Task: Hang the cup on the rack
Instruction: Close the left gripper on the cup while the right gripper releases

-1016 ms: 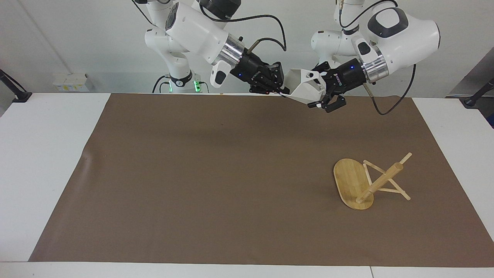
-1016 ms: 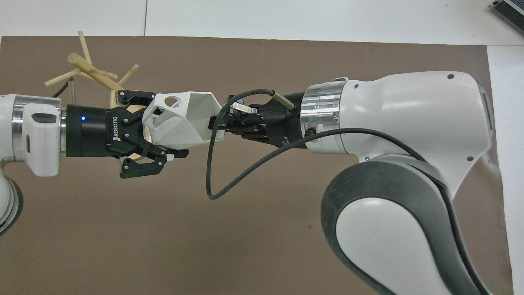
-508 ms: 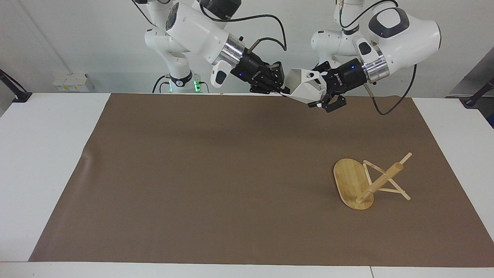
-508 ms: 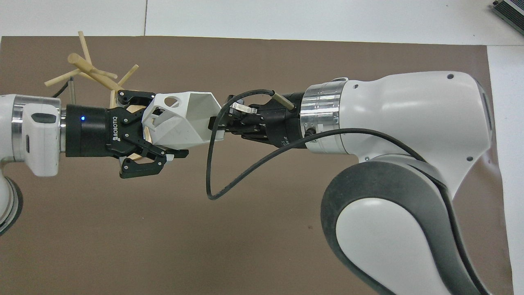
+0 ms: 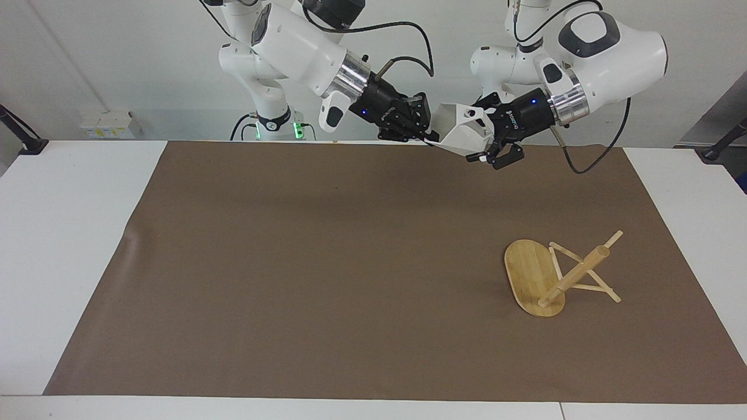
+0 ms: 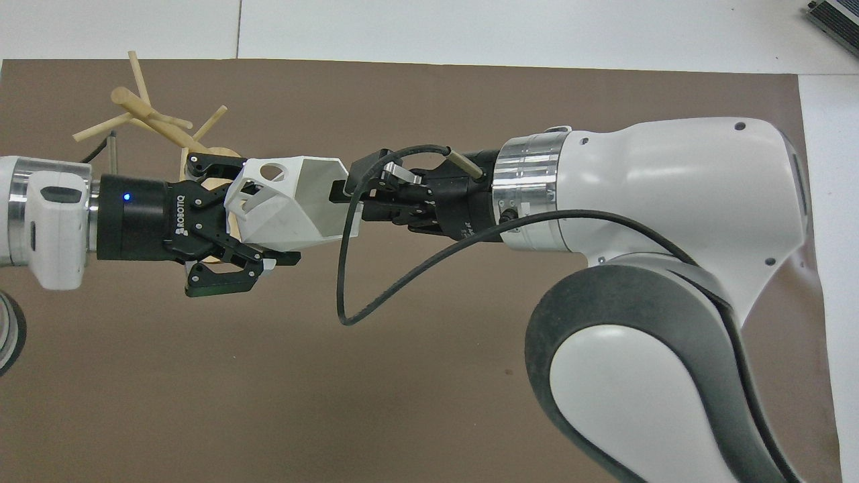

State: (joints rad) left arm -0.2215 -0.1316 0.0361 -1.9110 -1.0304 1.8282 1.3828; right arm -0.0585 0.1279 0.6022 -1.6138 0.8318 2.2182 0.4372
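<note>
The white faceted cup (image 5: 461,134) hangs in the air between both grippers, over the mat's edge nearest the robots, lying on its side. It also shows in the overhead view (image 6: 295,215). My left gripper (image 5: 487,149) (image 6: 258,215) is shut on its base and handle end. My right gripper (image 5: 428,129) (image 6: 349,201) is at the cup's rim with its jaws spread, one finger (image 6: 340,191) inside the mouth. The bamboo rack (image 5: 548,274) (image 6: 144,114) stands upright on the mat toward the left arm's end, its post rising up off the oval base (image 5: 525,271).
A brown mat (image 5: 327,262) covers most of the white table (image 5: 64,233). A black cable (image 6: 345,282) loops down from the right wrist beside the cup. In the overhead view the left gripper partly covers the rack's base.
The left gripper and the cup have shifted slightly toward the left arm's end. The right wrist has stayed put and its fingers have spread at the rim.
</note>
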